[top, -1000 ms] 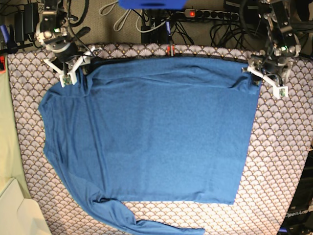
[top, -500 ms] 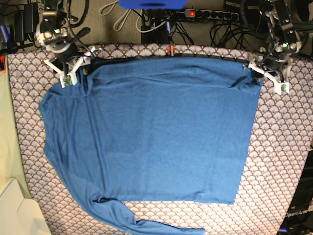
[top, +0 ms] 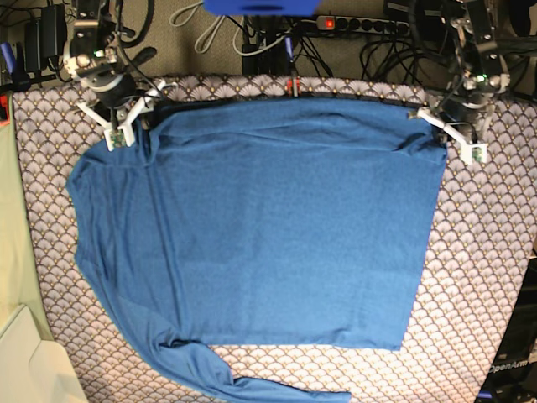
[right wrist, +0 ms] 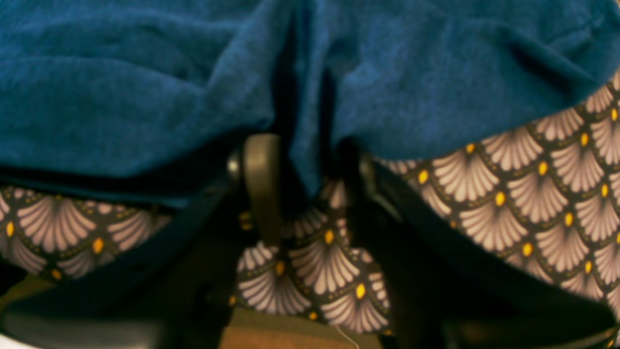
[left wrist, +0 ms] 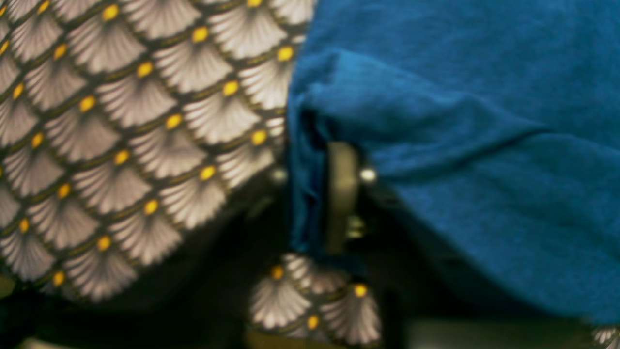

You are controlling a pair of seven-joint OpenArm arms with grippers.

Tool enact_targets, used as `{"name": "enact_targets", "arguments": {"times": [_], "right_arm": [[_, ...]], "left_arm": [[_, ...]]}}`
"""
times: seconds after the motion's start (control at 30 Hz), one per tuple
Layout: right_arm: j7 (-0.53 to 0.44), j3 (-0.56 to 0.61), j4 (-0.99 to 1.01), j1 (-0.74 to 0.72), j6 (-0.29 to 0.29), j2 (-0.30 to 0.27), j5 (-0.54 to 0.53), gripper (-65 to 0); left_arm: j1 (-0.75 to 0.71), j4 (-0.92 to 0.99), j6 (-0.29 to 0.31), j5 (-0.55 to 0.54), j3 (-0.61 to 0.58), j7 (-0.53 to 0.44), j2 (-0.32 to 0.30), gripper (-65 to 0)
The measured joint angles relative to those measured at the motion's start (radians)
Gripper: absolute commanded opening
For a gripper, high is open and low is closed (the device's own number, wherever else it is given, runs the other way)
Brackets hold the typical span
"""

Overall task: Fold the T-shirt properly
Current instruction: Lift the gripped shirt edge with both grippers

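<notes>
The blue T-shirt (top: 268, 227) lies spread flat on the fan-patterned table cover (top: 478, 277), one long sleeve (top: 252, 390) trailing along the near edge. At the far right corner, my left gripper (top: 451, 134) is shut on a fold of the shirt's edge (left wrist: 460, 145); the wrist view shows cloth pinched at the jaws (left wrist: 310, 194). At the far left corner, my right gripper (top: 134, 117) straddles a hanging fold of the shirt (right wrist: 121, 72). Its jaws (right wrist: 310, 189) stand apart around that fold.
Cables and a power strip (top: 361, 25) lie beyond the table's far edge. A cream box (top: 25, 361) sits at the near left corner. Patterned cover (left wrist: 121, 121) shows bare beside the shirt on the right and near sides.
The left gripper has shifted slightly inward onto the shirt's far right corner and closed on it. The right gripper's jaws have narrowed around the far left corner. The shirt lies as before.
</notes>
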State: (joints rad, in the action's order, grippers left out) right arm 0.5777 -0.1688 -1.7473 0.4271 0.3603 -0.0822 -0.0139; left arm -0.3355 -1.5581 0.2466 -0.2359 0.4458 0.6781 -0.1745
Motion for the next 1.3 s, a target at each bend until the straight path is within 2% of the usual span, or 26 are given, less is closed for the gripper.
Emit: {"name": "enact_targets", "arguments": {"times": [0.17, 0.3, 0.4, 0.7, 0.9, 1.07, 1.3], "right_arm": [[0.001, 0.002, -0.002, 0.0, 0.006, 0.001, -0.002, -65.0], [0.008, 0.0, -0.008, 0.001, 0.006, -0.001, 0.0, -65.0], [0.049, -0.002, -0.052, 0.012, 0.007, -0.008, 0.022, -65.0], [0.047, -0.007, -0.183, 0.034, 0.006, -0.019, 0.027, -65.0], [0.047, -0.007, -0.183, 0.045, 0.006, -0.033, 0.026, -65.0], [0.047, -0.005, -0.183, 0.05, 0.007, -0.032, 0.024, -65.0], [0.048, 0.003, -0.183, 0.048, 0.007, -0.058, 0.02, -65.0]], "left_arm": [[0.0, -0.002, -0.003, 0.004, -0.004, -0.002, 0.0, -64.5], [-0.002, -0.011, -0.003, 0.004, -0.003, 0.017, -0.003, -64.5], [0.001, -0.05, 0.008, -0.004, -0.007, 0.129, -0.031, -64.5], [-0.019, -0.165, 0.009, 0.023, -0.016, 0.303, -0.028, -64.5], [-0.021, -0.185, 0.012, 0.019, -0.012, 0.314, -0.043, -64.5], [-0.012, -0.198, 0.012, 0.012, 0.057, 0.321, -0.044, -64.5], [0.02, -0.198, 0.012, 0.016, 0.054, 0.332, -0.041, -64.5]]}}
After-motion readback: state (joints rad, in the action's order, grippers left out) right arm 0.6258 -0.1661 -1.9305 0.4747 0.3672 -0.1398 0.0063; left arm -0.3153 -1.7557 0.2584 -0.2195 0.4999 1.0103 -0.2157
